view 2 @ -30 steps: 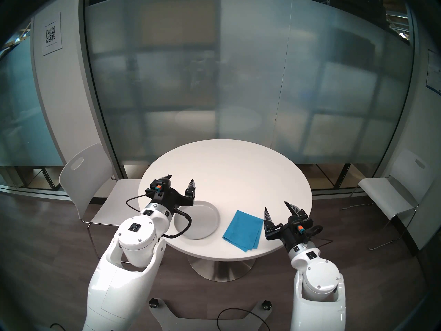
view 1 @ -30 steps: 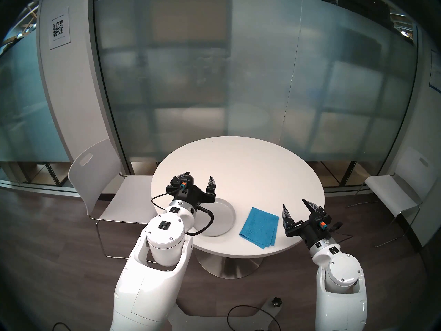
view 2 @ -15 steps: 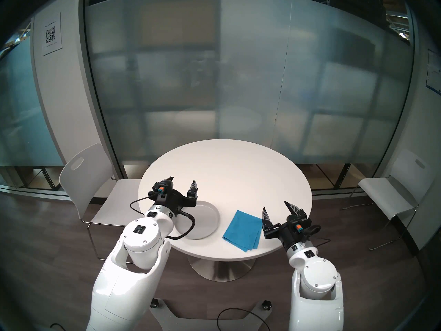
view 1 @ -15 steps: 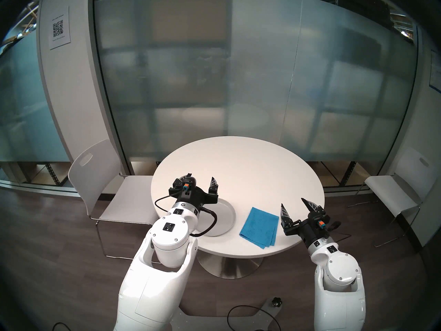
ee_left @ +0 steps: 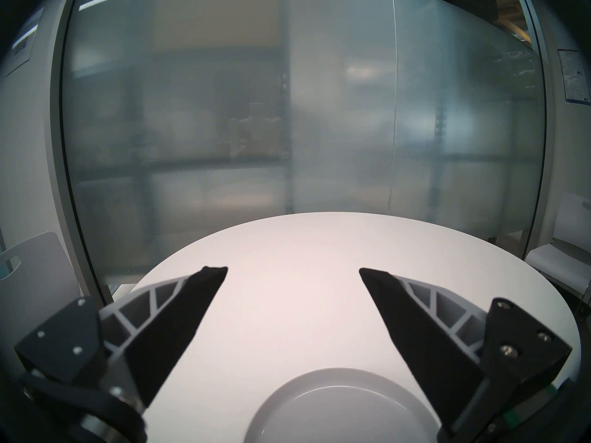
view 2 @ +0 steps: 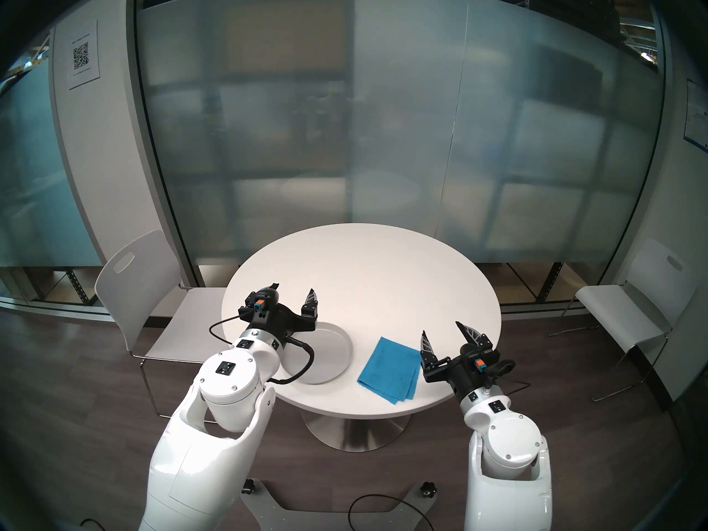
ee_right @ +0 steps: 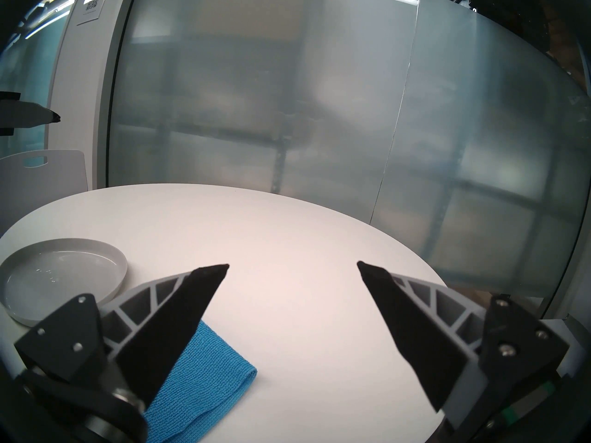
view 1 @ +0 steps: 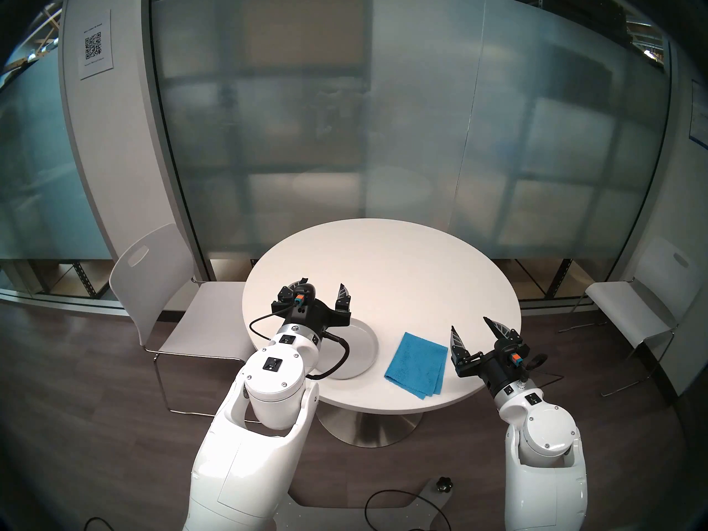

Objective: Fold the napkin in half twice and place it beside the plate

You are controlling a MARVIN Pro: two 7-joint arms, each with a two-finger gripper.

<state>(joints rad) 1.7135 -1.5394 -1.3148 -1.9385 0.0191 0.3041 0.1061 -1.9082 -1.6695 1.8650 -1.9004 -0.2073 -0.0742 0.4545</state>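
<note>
Since a second ago our left arm has stayed nearly still over the plate; the napkin lies folded on the surface, unmoved. Our right end effector hovers wide open and empty at the napkin's three o'clock, and the left end effector, equally spread and empty, sits at the plate's eleven o'clock.

The napkin, a bright blue fuzzy cloth, is lying flat on the desk near its near edge, folded into a small layered rectangle that is sitting askew, with its layered edges showing at the near right corner. The plate, round, pale grey-white with a shallow raised rim, is resting just left of it, close but not touching.
</note>
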